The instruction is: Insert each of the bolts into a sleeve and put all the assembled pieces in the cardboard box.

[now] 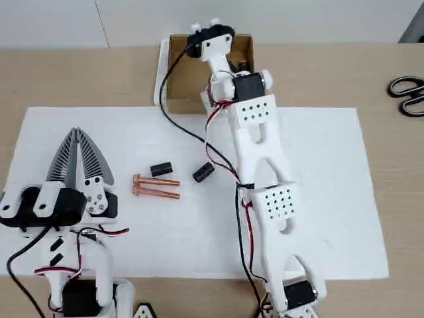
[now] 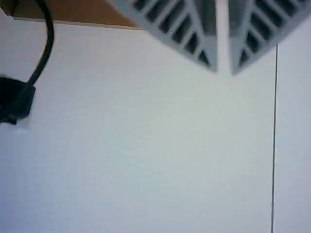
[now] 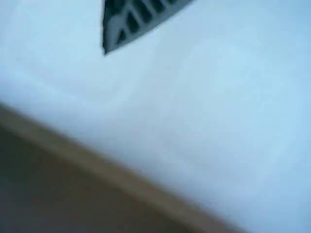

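A big white sheet of paper (image 1: 324,159) lies flat on a wooden counter (image 1: 79,73). Black scissors (image 1: 406,94) lie on the bare wood, far off by the right edge and well apart from everything else. A thin black cable (image 1: 182,129) hangs from the right arm and crosses the paper near the small parts.

Two bolts (image 1: 156,186) lie on the paper side by side, with a narrow gap between their shafts. They are long and thin, shiny like copper, and each has a wider head at its left end. Two sleeves sit close by. They are short, black and shaped like little tubes. One sleeve (image 1: 161,168) lies just above the bolts. The other sleeve (image 1: 203,172) lies a bit to the right, tilted, next to the cable. Neither of these two bolts is inside a sleeve.

The cardboard box (image 1: 180,76) is brown and open at the top. It stands at the far edge of the paper. The long white right arm stretches over the paper, and the right tool (image 1: 211,33) is over the box. The arm covers much of the box. I cannot tell if this tool is open or closed.

The left tool (image 1: 78,132) is gray with ribs and comes to a point. It is over the left part of the paper, closed and holding nothing, near the bolts but not touching them.
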Available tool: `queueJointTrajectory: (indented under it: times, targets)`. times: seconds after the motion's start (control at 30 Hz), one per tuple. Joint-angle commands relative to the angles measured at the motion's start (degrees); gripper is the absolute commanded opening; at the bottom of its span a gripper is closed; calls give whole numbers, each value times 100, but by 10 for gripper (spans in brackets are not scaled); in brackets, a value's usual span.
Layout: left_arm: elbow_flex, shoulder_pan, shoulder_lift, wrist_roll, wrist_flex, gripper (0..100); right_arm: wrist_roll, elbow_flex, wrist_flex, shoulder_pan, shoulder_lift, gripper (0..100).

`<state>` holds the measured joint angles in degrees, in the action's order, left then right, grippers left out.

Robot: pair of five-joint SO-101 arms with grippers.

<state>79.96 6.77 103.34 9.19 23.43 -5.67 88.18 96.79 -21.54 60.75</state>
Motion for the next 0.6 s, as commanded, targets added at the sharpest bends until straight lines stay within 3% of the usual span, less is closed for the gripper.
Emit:
queueJointTrajectory:
  times: [0.0,0.33,0.57]
  targets:
    - [-13,9,53,-18,-70,6,35,-668,75,-268,-901,215]
    - [-13,9,53,-26,53,6,53,-4149,31,-1007,-2844,215]
    - [-22,211,53,-9,923,6,44,-4229,-4,-831,-3363,213]
